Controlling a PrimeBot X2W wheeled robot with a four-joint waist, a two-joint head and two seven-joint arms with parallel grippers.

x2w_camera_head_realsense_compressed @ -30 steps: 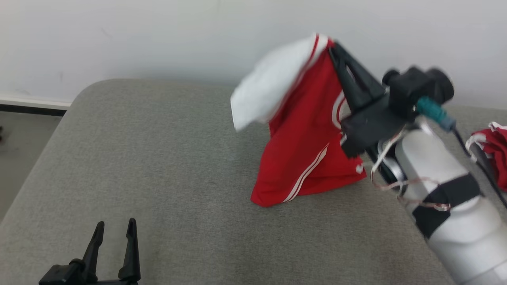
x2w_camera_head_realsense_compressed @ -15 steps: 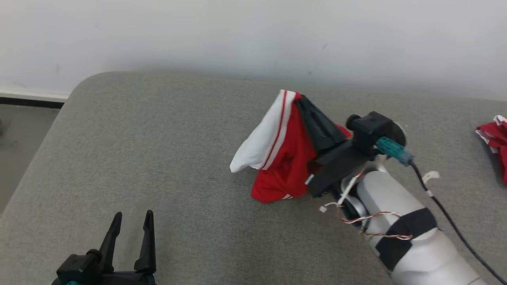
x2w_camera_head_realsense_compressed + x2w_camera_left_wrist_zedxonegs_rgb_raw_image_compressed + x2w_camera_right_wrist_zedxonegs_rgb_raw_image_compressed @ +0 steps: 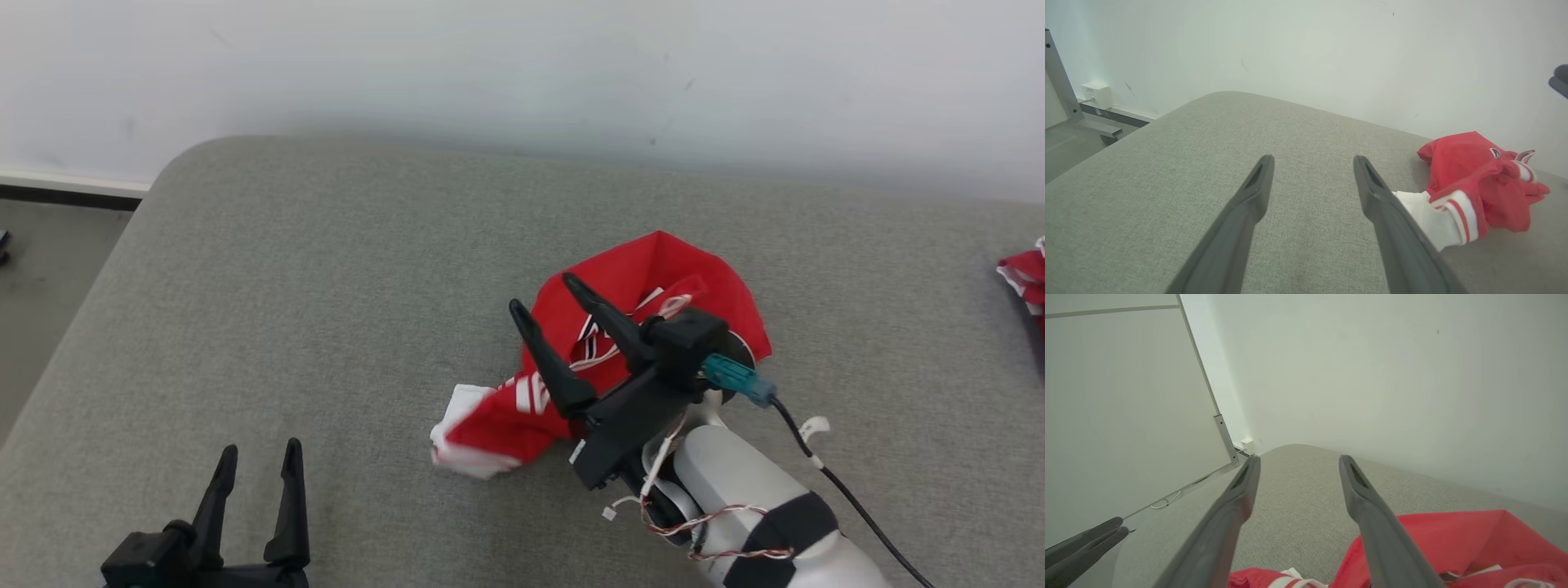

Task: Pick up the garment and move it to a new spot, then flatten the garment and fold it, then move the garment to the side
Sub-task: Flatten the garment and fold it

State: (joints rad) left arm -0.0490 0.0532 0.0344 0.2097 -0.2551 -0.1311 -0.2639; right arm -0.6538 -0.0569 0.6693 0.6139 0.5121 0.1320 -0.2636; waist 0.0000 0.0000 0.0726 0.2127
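A red garment (image 3: 653, 302) with white stripes and a white part lies crumpled on the grey cushioned surface (image 3: 326, 327), right of centre in the head view. My right gripper (image 3: 543, 298) hovers just above it, open, with nothing between its fingers. In the right wrist view the garment (image 3: 1453, 543) lies below the open right gripper (image 3: 1297, 465). My left gripper (image 3: 257, 457) stands open at the lower left, well apart from the cloth. In the left wrist view the open left gripper (image 3: 1312, 161) points at the wall, and the garment (image 3: 1474, 183) lies to its right.
Another red and white garment (image 3: 1024, 273) lies at the far right edge of the surface. A pale wall (image 3: 522, 65) runs behind. The surface's rounded left corner drops to the floor (image 3: 41, 278). A metal frame leg (image 3: 1061, 81) and a white wall box (image 3: 1096, 94) stand beyond it.
My right gripper has come down, opened and let go of the garment, which now lies in a heap on the surface. The head camera has shifted slightly. The left gripper stays open.
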